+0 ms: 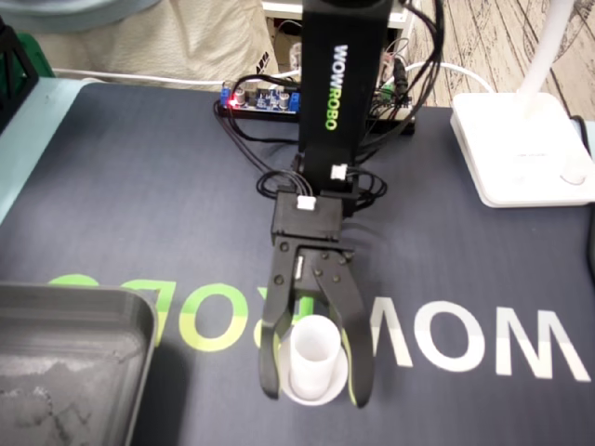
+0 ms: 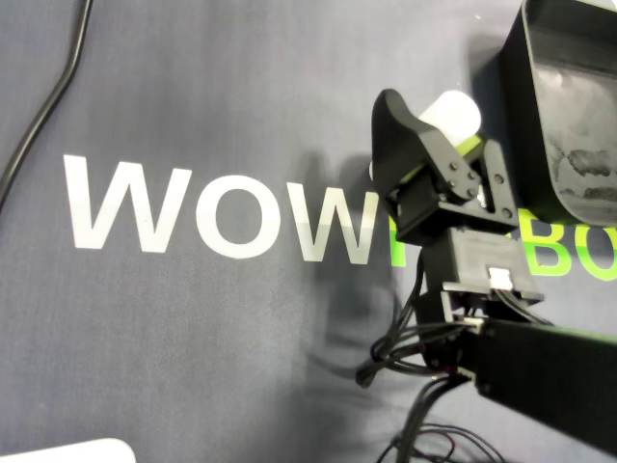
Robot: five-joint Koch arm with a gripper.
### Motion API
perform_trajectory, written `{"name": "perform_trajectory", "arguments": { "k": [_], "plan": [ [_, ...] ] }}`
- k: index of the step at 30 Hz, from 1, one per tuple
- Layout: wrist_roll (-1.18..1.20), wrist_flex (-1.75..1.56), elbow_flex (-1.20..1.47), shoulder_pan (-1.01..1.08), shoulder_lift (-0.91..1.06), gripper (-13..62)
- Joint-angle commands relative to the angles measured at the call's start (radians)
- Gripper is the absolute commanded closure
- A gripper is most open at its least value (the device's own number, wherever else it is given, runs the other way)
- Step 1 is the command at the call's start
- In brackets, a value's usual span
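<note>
**Fixed view, left to right**
- Table (image 1: 33, 130): we see a pale strip at the left edge, beside the mat.
- Mat (image 1: 139, 204): dark, with green and white lettering. It covers most of the table.
- Tray (image 1: 65, 362): grey, in the lower left corner, on the mat and apart from the cup.
- Board (image 1: 260, 97): at the mat's far edge, just left of the arm, with wires attached.
- Arm (image 1: 339, 84): black, reaching from top centre toward the near edge.
- Tool (image 1: 316, 395): open, with one jaw on each side of the cup and close to its wall. We cannot tell whether either jaw touches it.
- Cup (image 1: 311, 353): white, upright on the mat between the jaws, low in the view near its centre.
- Lamp base (image 1: 521, 149): white, upper right.

**Overhead view, left to right**
- Cable (image 2: 43, 106): black, lying across the mat (image 2: 212, 367) at the upper left.
- Tool (image 2: 439, 130): its jaws stand around the cup.
- Cup (image 2: 455, 111): partly hidden behind the tool.
- Tray (image 2: 569, 96): in the upper right corner, near the cup.
</note>
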Motion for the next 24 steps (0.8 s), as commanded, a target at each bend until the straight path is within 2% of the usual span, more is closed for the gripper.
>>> {"name": "perform_trajectory", "arguments": {
  "k": [1, 6, 9, 12, 17, 21, 24],
  "plan": [
    [0.000, -0.072, -0.032, -0.011, 0.003, 24.8],
    [0.015, -0.072, -0.049, -0.025, -0.006, 29.5],
    [0.021, -0.072, -0.063, -0.026, -0.018, 29.6],
    [0.032, -0.072, -0.064, -0.026, -0.023, 36.4],
    [0.038, -0.072, -0.066, -0.026, -0.028, 38.1],
    [0.064, -0.080, -0.066, -0.034, -0.029, 45.8],
    [0.077, -0.086, -0.069, -0.043, -0.031, 46.7]
  ]
}}
